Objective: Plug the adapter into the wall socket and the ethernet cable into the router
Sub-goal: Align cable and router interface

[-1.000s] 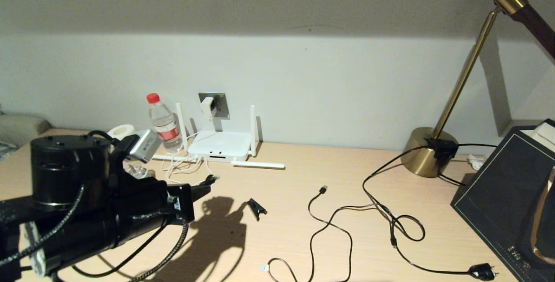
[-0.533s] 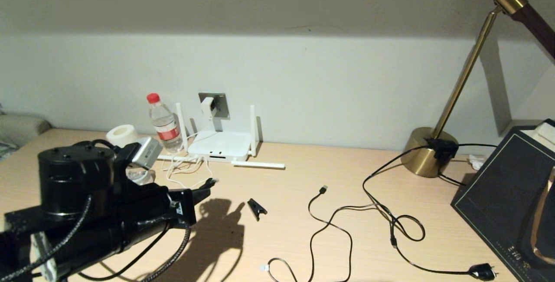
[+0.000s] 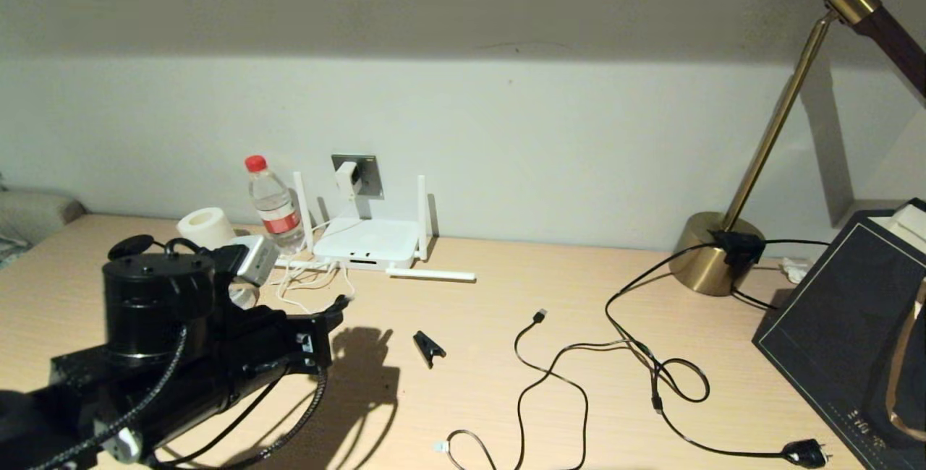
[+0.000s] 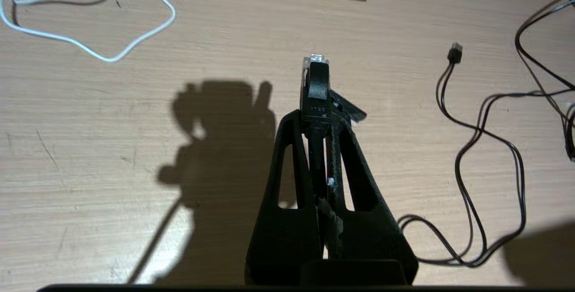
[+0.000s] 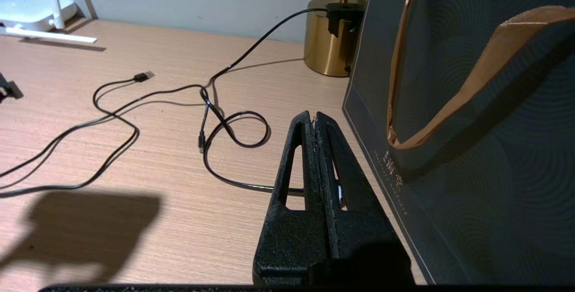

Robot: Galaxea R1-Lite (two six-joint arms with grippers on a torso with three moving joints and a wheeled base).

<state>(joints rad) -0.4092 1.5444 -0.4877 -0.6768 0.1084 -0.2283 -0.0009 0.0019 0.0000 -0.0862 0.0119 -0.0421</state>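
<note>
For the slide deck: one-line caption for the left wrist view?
Left end effector shut on the black ethernet cable's clear plastic connector, held above the light wooden desk.

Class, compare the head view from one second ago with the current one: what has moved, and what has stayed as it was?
The left arm has sunk lower and drawn back toward the robot, uncovering the white tape roll. Its left end effector stays shut on the thin black ethernet cable with its clear connector. The flat white router and the small white adapter at the grey wall socket are unchanged.
</note>
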